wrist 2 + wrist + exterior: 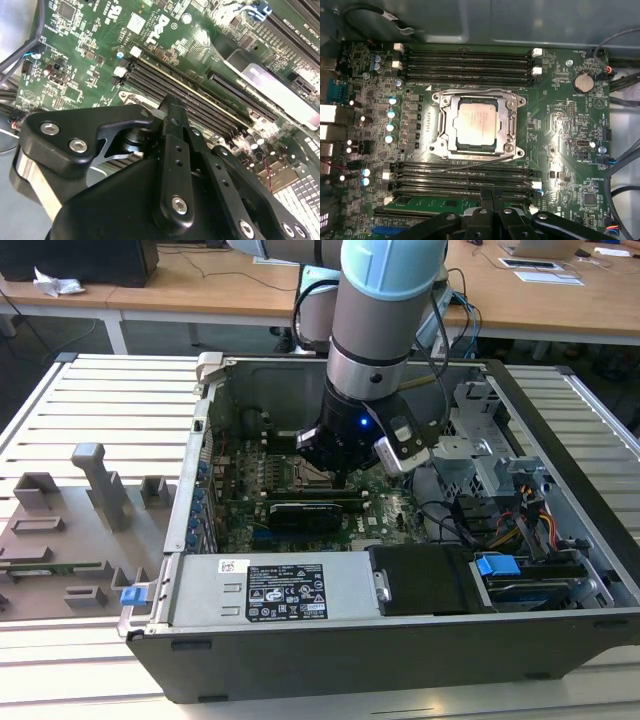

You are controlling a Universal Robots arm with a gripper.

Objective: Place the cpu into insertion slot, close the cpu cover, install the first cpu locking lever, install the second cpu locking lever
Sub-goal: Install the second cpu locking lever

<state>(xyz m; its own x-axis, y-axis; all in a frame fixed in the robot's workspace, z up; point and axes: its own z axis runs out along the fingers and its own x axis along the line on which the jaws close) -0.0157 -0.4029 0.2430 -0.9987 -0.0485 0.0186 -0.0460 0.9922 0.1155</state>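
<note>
Silver-grey cpu (476,122) seated in insertion slot (454,145), cpu cover (510,131) closed flat over it. Tool (490,204) above neighbouring memory slots (462,175), fingers together, holding nothing.

Silver cpu (477,123) lies flat in the insertion slot (456,146), cpu cover (510,127) closed over it.

Metal chip and frame on a green board

The cpu (476,123) has a dull silver-grey metal top; the cpu cover (511,126) is brighter bare metal; the gripper (172,125) is matt black with shiny screws.
</note>
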